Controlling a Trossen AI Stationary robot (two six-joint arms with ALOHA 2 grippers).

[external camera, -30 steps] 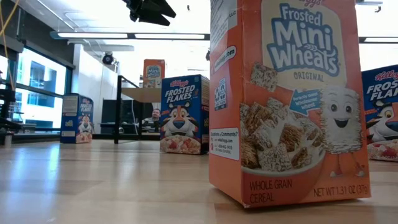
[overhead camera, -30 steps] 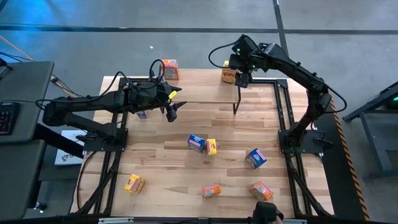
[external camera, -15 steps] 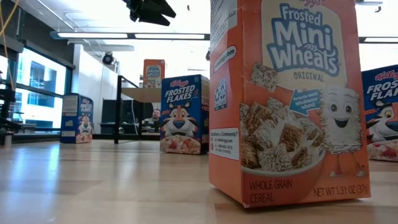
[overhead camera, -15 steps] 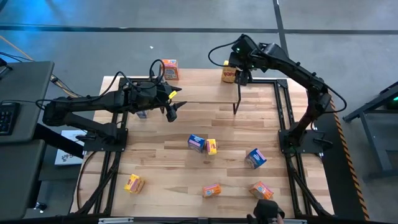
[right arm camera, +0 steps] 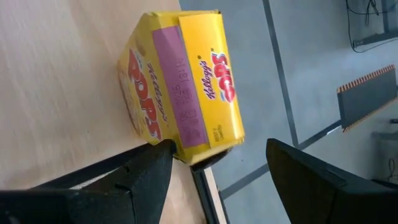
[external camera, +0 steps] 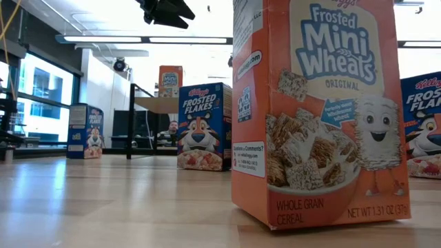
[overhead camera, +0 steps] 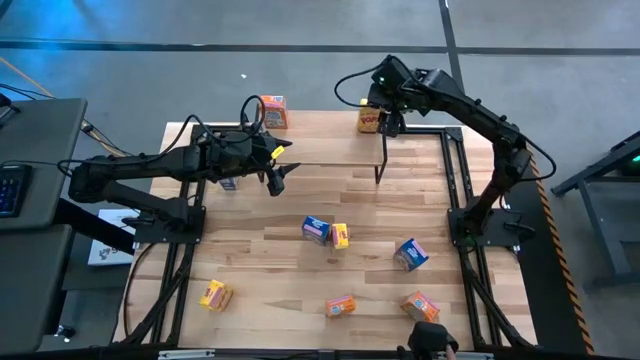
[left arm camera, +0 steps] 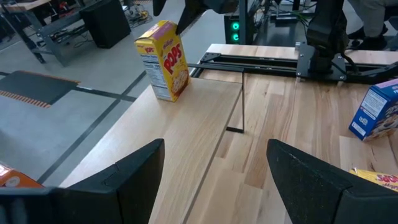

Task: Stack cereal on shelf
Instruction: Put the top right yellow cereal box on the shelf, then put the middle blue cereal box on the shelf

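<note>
The right end effector (overhead camera: 388, 124) is seen with its fingers parted beside a yellow cardboard Corn Pops mini box (right arm camera: 181, 88), which is left upright at the far right corner of the low light-wood shelf on black legs (overhead camera: 330, 150). The left end effector (overhead camera: 277, 176) is held open and empty above the shelf's near edge. An orange-red Mini-Wheats box (overhead camera: 272, 111) stands at the shelf's far left; other small cereal boxes (overhead camera: 318, 230) are scattered across the wooden bench (overhead camera: 270, 270).

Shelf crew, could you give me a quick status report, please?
Right gripper open, above the yellow Pops box standing on the shelf. Left gripper open, empty, over the shelf's near edge. Nothing in the way.
</note>
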